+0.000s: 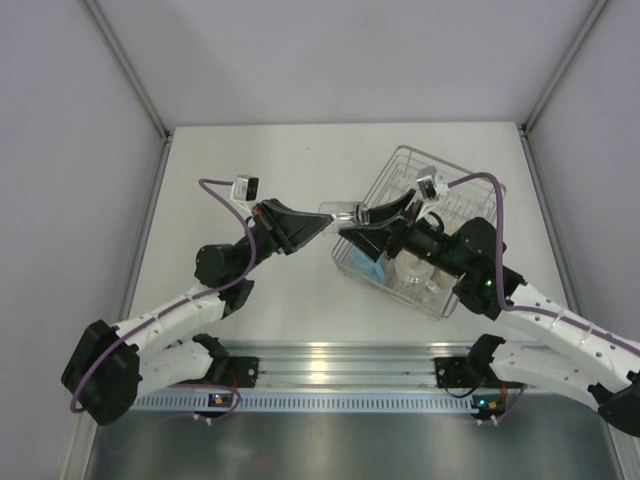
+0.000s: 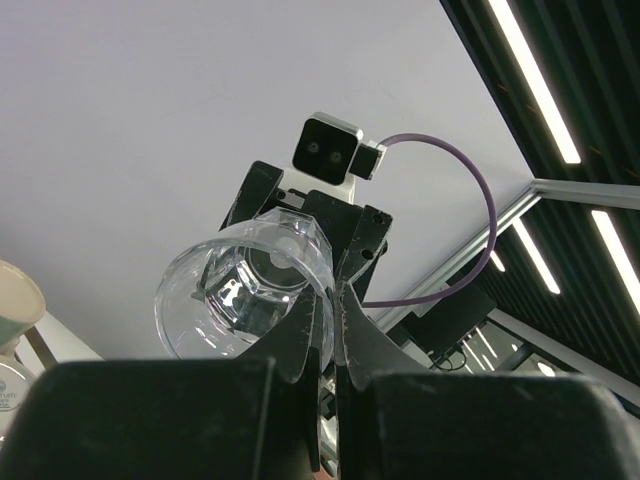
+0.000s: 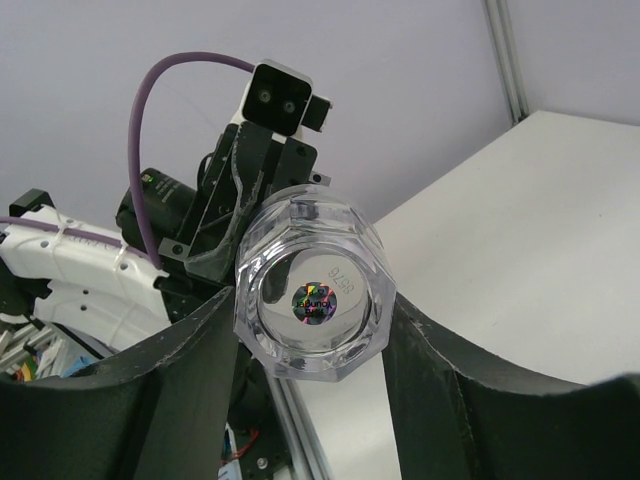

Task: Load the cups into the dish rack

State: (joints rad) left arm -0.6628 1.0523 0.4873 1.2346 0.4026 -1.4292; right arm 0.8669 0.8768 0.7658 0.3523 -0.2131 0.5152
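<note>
Clear glass (image 1: 343, 212) mid-air: left gripper (image 2: 330, 305) pinches its rim, right gripper (image 3: 312, 305) clamps its base. Mistimed release risks a drop onto the table (image 1: 290, 160).

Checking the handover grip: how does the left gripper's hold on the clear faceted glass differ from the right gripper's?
The left gripper pinches the thin rim wall of the clear faceted glass, jaws nearly together. The right gripper straddles its thick eight-sided base from outside, jaws wide apart. The left gripper sits at the open mouth end, the right gripper at the bottom end. Shared: both are black, two-fingered, and on the same glass, which lies sideways between them.
</note>
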